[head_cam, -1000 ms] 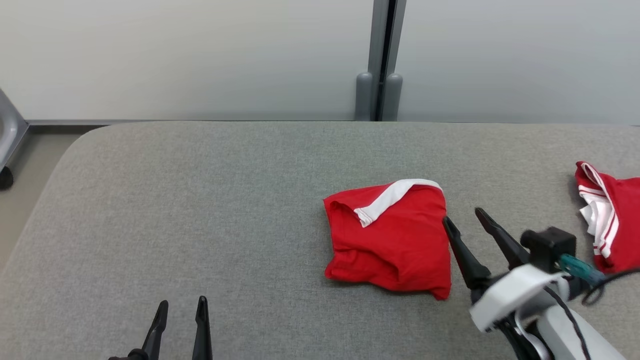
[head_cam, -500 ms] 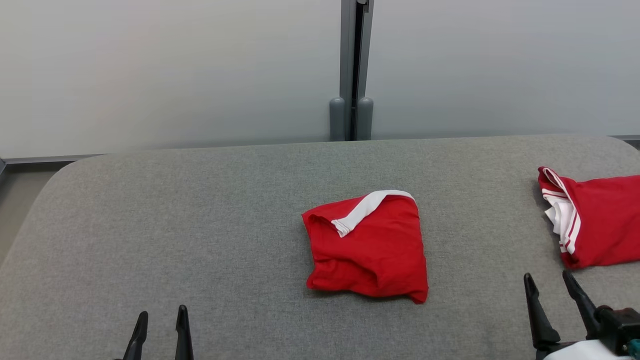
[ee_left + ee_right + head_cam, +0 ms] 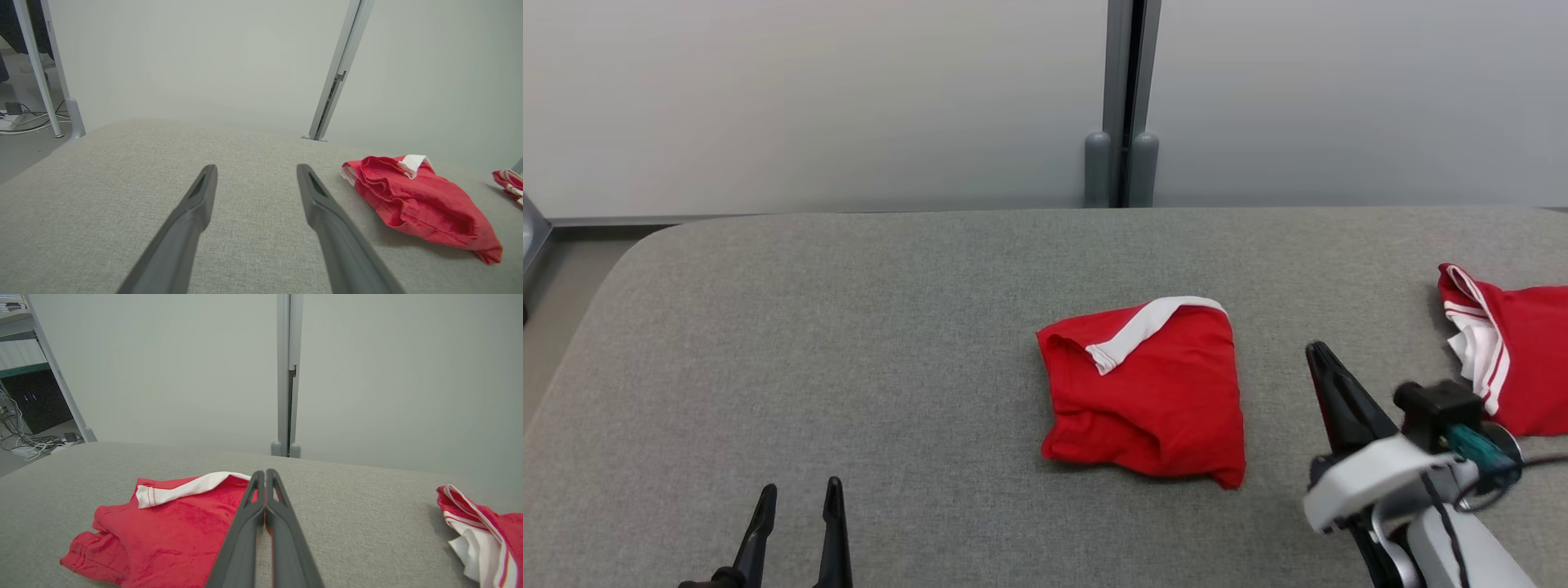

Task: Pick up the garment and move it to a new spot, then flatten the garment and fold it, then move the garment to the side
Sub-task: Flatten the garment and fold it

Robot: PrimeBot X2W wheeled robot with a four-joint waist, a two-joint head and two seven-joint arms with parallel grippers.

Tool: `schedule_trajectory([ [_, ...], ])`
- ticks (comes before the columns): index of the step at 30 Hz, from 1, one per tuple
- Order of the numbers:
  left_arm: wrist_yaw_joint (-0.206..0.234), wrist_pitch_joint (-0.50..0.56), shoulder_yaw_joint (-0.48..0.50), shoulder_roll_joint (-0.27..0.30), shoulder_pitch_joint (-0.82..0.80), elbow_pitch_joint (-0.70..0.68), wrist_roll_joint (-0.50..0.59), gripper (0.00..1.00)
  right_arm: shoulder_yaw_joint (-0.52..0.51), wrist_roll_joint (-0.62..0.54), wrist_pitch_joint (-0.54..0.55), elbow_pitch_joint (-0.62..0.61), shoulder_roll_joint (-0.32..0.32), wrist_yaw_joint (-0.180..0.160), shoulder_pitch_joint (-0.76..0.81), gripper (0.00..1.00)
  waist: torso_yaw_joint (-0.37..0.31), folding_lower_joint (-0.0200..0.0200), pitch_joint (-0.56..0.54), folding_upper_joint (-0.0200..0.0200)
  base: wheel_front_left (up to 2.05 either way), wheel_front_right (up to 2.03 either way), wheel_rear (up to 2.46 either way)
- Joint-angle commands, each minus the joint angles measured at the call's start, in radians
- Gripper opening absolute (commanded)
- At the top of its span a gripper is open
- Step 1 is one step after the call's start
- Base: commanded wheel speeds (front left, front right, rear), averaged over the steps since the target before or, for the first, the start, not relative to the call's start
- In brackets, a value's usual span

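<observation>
Folded red garment (image 3: 1143,388) with a white band is seen lying flat on the grey padded table (image 3: 849,343), right of centre. Right gripper (image 3: 1316,353) is noted near the garment's right edge, apart from it; its fingers are pressed together and nothing is held. Left gripper (image 3: 800,487) is seen low at the near edge, well left of the garment, fingers spread, nothing between them. A second red-and-white garment (image 3: 1507,359) is found at the table's far right, beyond the right gripper.
</observation>
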Motion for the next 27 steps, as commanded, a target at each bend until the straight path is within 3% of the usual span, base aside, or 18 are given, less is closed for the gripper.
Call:
schedule_trajectory([
  [1,-0.006,-0.004,-0.004,0.004,-0.026,-0.006,0.006,1.00,0.024,-0.002,0.018,0.024,0.010,0.001,-0.048,0.00,0.018,0.0000,0.032,0.0000,0.00,0.00,0.00],
  [5,-0.013,-0.004,-0.032,0.004,-0.058,-0.012,0.007,1.00,0.091,-0.005,0.055,0.135,0.041,0.001,-0.175,0.00,0.050,0.0000,0.088,0.0000,0.00,0.00,0.00],
  [15,0.001,-0.004,-0.060,0.004,-0.109,-0.005,-0.011,1.00,0.145,0.012,0.052,0.388,0.078,0.001,-0.303,0.00,0.125,0.0000,0.148,0.0000,0.00,0.00,0.00],
  [27,0.007,-0.004,-0.085,0.004,-0.123,0.004,-0.020,1.00,0.244,0.044,0.055,0.507,0.085,0.001,-0.408,0.00,0.162,0.0000,0.157,0.0000,0.00,0.00,0.00],
])
